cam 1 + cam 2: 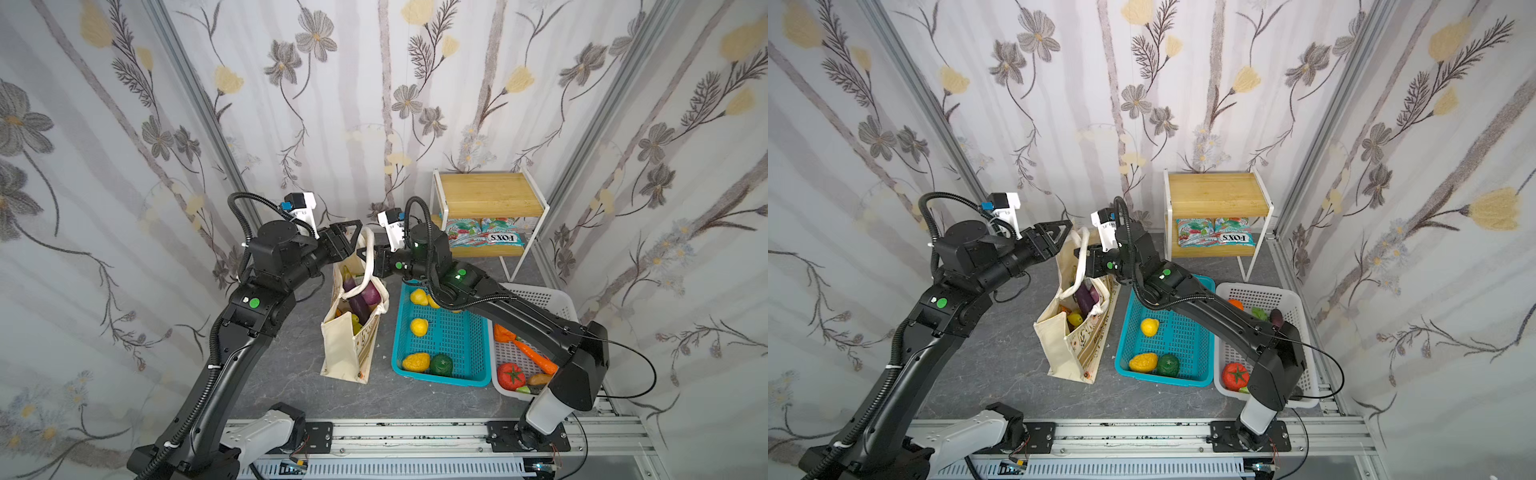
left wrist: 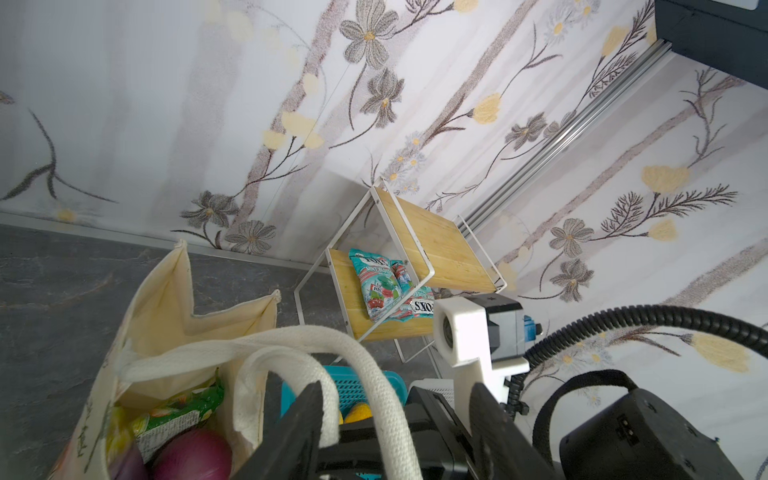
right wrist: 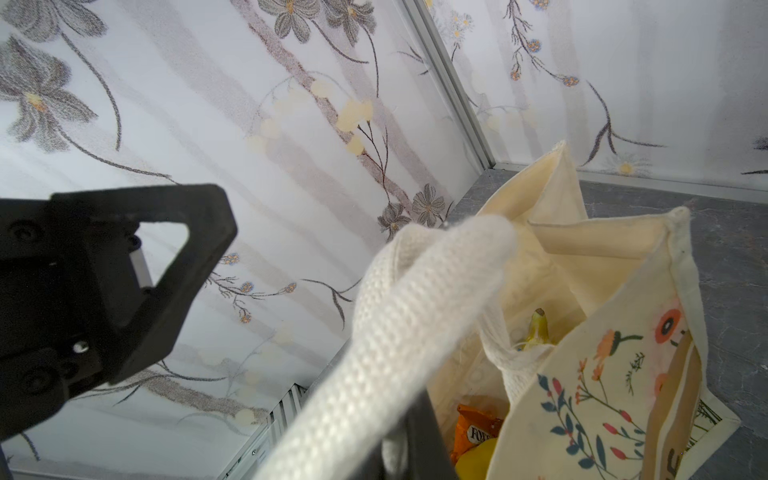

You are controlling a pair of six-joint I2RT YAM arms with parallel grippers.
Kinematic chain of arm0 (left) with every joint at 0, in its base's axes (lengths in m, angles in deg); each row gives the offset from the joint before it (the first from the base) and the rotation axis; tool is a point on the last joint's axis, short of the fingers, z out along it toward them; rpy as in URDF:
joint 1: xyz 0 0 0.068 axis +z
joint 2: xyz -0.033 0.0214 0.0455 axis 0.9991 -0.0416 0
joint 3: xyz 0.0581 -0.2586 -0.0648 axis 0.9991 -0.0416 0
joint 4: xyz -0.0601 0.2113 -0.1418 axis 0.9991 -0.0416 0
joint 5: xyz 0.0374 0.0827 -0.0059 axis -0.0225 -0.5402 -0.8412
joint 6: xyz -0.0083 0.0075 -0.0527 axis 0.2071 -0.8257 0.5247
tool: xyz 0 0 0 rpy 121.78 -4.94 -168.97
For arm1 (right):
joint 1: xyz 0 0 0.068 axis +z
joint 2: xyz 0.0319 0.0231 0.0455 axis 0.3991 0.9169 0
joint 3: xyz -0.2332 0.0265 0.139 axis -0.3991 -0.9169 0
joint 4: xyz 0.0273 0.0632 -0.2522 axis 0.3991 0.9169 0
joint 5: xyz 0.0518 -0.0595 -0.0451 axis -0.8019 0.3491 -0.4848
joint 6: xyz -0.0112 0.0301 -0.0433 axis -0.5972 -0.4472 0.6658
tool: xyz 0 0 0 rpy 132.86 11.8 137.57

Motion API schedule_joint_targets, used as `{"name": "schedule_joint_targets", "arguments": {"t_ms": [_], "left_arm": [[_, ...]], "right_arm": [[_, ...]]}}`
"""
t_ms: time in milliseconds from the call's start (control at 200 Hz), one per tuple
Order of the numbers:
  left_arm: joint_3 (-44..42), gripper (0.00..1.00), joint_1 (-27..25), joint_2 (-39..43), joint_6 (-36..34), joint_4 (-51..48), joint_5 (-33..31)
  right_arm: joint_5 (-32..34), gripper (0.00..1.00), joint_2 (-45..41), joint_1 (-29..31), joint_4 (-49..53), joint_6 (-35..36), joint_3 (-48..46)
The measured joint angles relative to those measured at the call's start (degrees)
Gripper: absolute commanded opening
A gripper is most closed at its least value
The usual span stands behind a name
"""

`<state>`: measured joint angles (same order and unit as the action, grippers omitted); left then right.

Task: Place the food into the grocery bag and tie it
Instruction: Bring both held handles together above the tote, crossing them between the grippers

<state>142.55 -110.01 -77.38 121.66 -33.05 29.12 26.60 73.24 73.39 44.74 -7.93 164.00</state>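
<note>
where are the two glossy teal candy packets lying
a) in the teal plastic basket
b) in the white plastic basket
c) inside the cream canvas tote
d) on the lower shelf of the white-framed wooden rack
d: the two glossy teal candy packets lie side by side on the lower board of the white-framed wooden rack, under its top board.

Pale fabric walls [image 1: 374,104] printed with grey and yellow flowers, dark stems and broad grey-brown stripes close the space on three sides. They meet at slanted aluminium corner posts [image 1: 202,108]. The floor [image 1: 291,357] is a dark grey, stone-veined surface, edged on the near side by a silver aluminium rail [image 1: 415,430]. In the far right corner a small two-tier bamboo shelf [image 1: 490,194] stands on a thin white wire frame, under soft, even light.
</note>
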Motion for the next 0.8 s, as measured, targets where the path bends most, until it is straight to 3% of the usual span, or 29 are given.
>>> {"name": "schedule_joint_targets", "arguments": {"t_ms": [130, 320, 565, 799], "left_arm": [[-1.79, 0.46, 0.76, 1.20, 2.25, 0.02, -1.77], [-6.14, 0.57, 0.87, 2.97, 14.45, 1.95, -5.01], [-8.11, 0.58, 0.02, 0.11, 27.04, 4.11, -3.02], [-8.17, 0.54, -0.42, -3.10, 31.26, 4.85, -1.57]], "right_arm": [[0.04, 0.00, -0.79, -0.02, 0.31, 0.04, -0.52], [-0.02, 0.00, -1.18, -0.02, 0.87, 1.31, -0.57], [-0.66, 0.00, -1.64, 0.00, 1.07, 2.95, -0.57], [-0.83, 0.00, -1.64, 0.00, 1.14, 3.67, -0.57]]}}
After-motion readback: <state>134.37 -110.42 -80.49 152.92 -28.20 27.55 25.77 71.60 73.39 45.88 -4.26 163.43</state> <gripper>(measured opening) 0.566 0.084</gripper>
